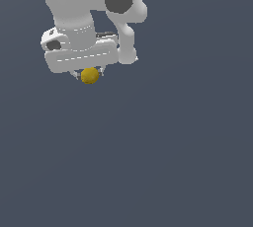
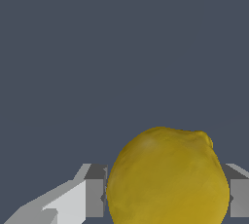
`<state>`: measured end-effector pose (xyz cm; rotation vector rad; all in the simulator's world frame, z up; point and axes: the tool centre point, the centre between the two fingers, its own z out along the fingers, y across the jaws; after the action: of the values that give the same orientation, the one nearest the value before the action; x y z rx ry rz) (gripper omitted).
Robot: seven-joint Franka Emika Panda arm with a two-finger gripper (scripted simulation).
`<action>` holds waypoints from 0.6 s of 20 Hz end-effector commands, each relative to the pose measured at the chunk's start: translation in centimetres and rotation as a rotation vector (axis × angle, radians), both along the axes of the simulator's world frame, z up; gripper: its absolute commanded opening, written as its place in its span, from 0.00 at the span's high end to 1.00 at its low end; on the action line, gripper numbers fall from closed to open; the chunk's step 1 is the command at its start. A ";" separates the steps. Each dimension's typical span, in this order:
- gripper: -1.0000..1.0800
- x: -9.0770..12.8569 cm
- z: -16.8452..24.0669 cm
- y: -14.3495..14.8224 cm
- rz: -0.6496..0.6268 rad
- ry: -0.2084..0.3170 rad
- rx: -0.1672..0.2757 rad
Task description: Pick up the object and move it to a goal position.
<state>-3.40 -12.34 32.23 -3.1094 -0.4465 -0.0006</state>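
The object is a small mustard-yellow lemon [image 1: 90, 76], slightly mottled, with a small nub on one side. It sits right under the white hand of my arm in the exterior view, toward the upper left. My gripper [image 1: 89, 74] is shut on it, a short finger showing at each side. In the wrist view the lemon [image 2: 168, 177] fills the space between the two grey fingers [image 2: 95, 191], which touch it on both sides. No goal marker shows in either view.
Only a plain dark blue-grey background surrounds the arm in both views. The white arm links [image 1: 89, 4] occupy the upper left of the exterior view.
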 end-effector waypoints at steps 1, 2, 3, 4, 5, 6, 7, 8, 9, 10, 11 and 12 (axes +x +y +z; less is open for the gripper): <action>1.00 0.4 2.6 -0.3 0.000 0.000 0.000; 1.00 0.5 3.6 -0.4 0.000 0.000 0.000; 1.00 0.7 4.5 -0.6 0.000 0.000 0.000; 1.00 0.8 5.4 -0.7 0.000 0.000 0.000; 1.00 1.0 6.3 -0.8 0.000 0.000 0.000; 1.00 1.1 7.1 -0.9 0.000 0.000 0.000; 1.00 1.3 7.9 -1.0 0.000 0.000 0.000; 1.00 1.4 8.7 -1.1 0.000 0.000 0.000; 1.00 1.6 9.4 -1.2 0.000 0.000 0.000; 1.00 1.7 10.1 -1.3 0.000 0.000 0.000; 1.00 1.9 10.8 -1.4 0.000 0.000 0.000; 1.00 2.0 11.4 -1.5 0.000 0.000 0.000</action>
<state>-1.60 -13.72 42.58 -3.1095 -0.4465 -0.0010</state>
